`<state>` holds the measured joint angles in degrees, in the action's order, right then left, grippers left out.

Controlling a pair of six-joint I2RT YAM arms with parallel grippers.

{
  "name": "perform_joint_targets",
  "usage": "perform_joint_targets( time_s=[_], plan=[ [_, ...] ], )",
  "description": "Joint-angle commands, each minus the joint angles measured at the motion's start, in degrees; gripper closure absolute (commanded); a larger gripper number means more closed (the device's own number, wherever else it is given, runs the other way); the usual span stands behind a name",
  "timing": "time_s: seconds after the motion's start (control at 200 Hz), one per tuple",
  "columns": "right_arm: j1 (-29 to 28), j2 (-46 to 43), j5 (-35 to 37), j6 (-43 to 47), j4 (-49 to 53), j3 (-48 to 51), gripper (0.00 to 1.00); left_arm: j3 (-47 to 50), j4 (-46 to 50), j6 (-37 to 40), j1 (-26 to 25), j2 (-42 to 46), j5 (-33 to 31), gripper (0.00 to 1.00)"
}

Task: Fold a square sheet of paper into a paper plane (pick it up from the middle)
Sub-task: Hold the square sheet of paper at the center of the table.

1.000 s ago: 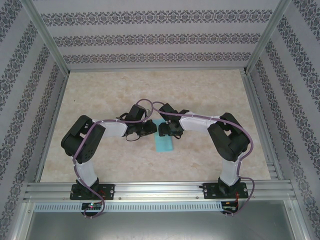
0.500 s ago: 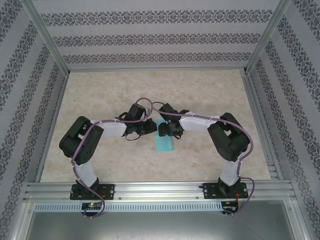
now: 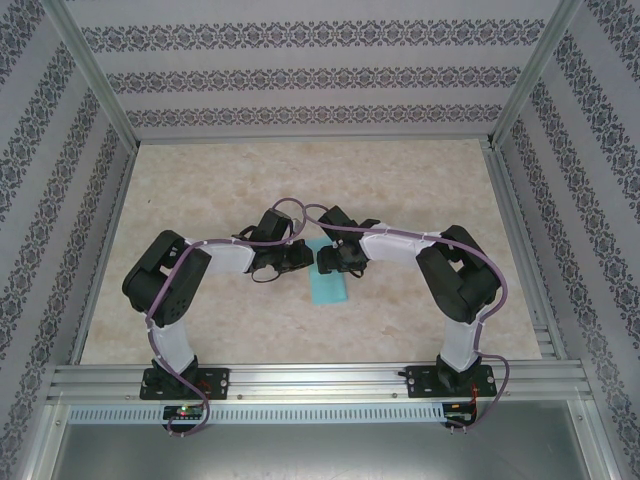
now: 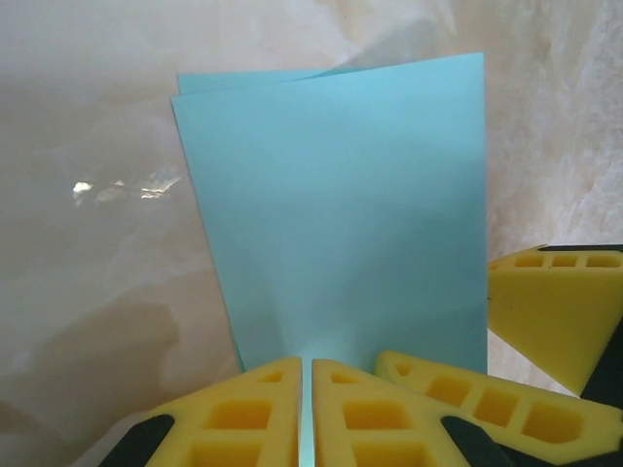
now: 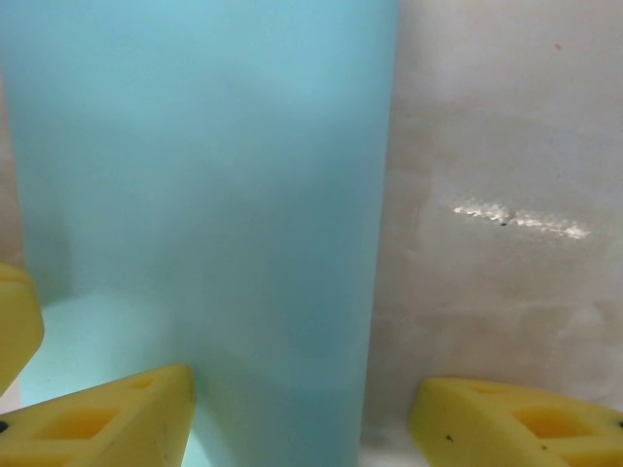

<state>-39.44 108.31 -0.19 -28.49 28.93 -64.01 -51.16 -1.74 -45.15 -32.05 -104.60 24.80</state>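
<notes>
The square sheet of paper (image 3: 331, 288) lies on the table, teal-blue and folded in half into a narrow rectangle (image 4: 341, 195). Its two layers gape slightly at the far edge. My left gripper (image 3: 305, 258) is shut, its yellow tips (image 4: 307, 368) down by the sheet's middle, with teal showing in the thin slit between them. My right gripper (image 3: 323, 260) faces it and stands open (image 5: 302, 389). One of its fingers (image 4: 458, 389) is over the sheet (image 5: 195, 195) and the other is over bare table. No paper plane is in view.
The beige marbled tabletop (image 3: 420, 180) is walled by patterned panels on three sides. Aluminium posts (image 3: 95, 90) stand at the corners and a rail (image 3: 320, 378) runs along the near edge by the arm bases.
The left arm's elbow shifted slightly out and back. Both grippers and the folded sheet stay where they were.
</notes>
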Motion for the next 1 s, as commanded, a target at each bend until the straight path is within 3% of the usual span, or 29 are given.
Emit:
perform_joint_targets(
  time_s=[0.0, 0.994],
  plan=[
    [1.2, 9.6, -4.3, 2.2, -7.2, 4.8, 0.34, -0.7, -0.9, 0.2, -0.8, -0.6, 0.6, 0.88],
    [1.2, 12.1, -3.4, -0.5, -6.1, 3.8, 0.30, -0.7, -1.1, 0.3, -1.1, -1.1, 1.0, 0.90]
  ],
)
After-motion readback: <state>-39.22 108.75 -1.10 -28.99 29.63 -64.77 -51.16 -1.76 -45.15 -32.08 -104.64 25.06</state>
